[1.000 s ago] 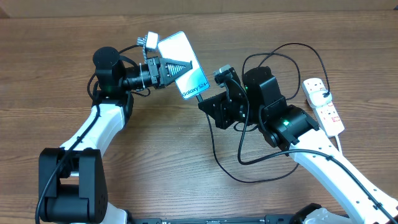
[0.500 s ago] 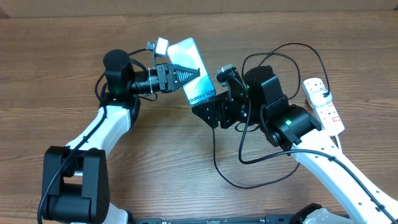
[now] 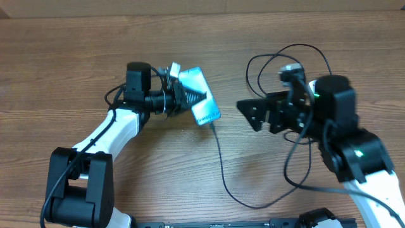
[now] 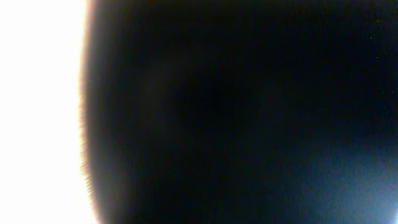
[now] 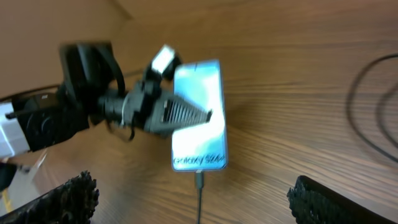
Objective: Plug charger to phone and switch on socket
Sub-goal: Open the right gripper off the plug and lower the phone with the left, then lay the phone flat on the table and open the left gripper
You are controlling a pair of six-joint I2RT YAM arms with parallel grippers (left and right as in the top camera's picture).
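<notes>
**Phone held by left arm, charger tip seated, right gripper free**

- The left gripper (image 3: 200, 100) pinches the phone (image 3: 207, 113) just left of frame centre in the overhead view. One ribbed finger (image 5: 180, 115) lies across the light blue screen.
- The "Galaxy S24" end of the phone points to lower right.
- The charger (image 3: 219, 161) has its connector tip (image 5: 199, 180) in the phone's lower end. The thin black cable drops toward bottom centre, curves right under the right arm, and loops again at upper right.
- The right gripper (image 3: 245, 115) sits right of the phone and apart from it. Its fingers are spread wide with nothing between them, and it faces the phone.
- The wooden table (image 3: 63, 63) lies bare between the two grippers except for the cable.
- The bulk of the right arm covers the right-centre tabletop, so what lies beneath it cannot be seen.
- The left wrist view is dark with a white glare at left, so it shows nothing readable.
</notes>
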